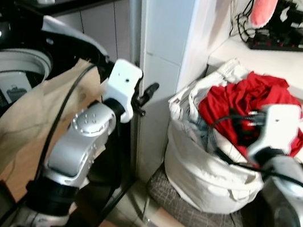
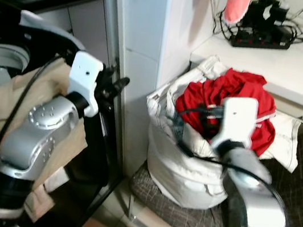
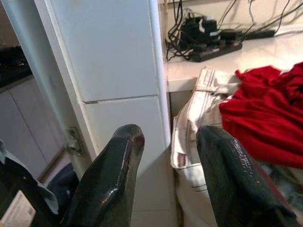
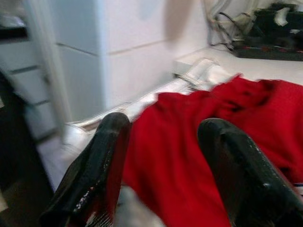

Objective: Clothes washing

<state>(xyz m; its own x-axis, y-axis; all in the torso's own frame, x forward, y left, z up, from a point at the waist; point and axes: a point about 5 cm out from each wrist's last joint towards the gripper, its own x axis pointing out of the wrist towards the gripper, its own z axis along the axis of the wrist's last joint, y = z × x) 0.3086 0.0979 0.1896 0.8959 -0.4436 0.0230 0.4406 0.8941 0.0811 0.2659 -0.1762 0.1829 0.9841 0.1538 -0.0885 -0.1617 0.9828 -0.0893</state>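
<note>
My right gripper [image 4: 161, 156] sits just above the red garment [image 1: 246, 99], fingers [image 4: 102, 165] spread apart and grasping nothing. The right wrist view shows the red cloth lying between and beneath the two fingers; whether the tips touch it cannot be determined. In the eye views the right gripper's white housing largely hides its fingers, so the finger spacing is readable from the wrist view alone.

The red garment lies heaped on top of the white laundry bag [image 1: 206, 168], which is stuffed with pale clothes. The bag rests on a grey checked cushion [image 1: 204, 217], low beside the white bench [image 1: 297, 67]. A pale garment with stitched seams [image 3: 194, 118] hangs over the bag's rim next to the red one; the left wrist view shows its seams and a small label, which the eye views do not resolve.

My left gripper [image 3: 165, 175] is raised near the corner of the white tiled pillar [image 1: 168, 47], fingers released and empty. To my left, a beige cloth [image 1: 30, 117] is draped over the rim of the washing machine [image 1: 3, 67].

Farther back, a black power strip [image 1: 278, 44] with tangled cables sits on the bench, and a pink item [image 1: 264, 7] hangs above it.
</note>
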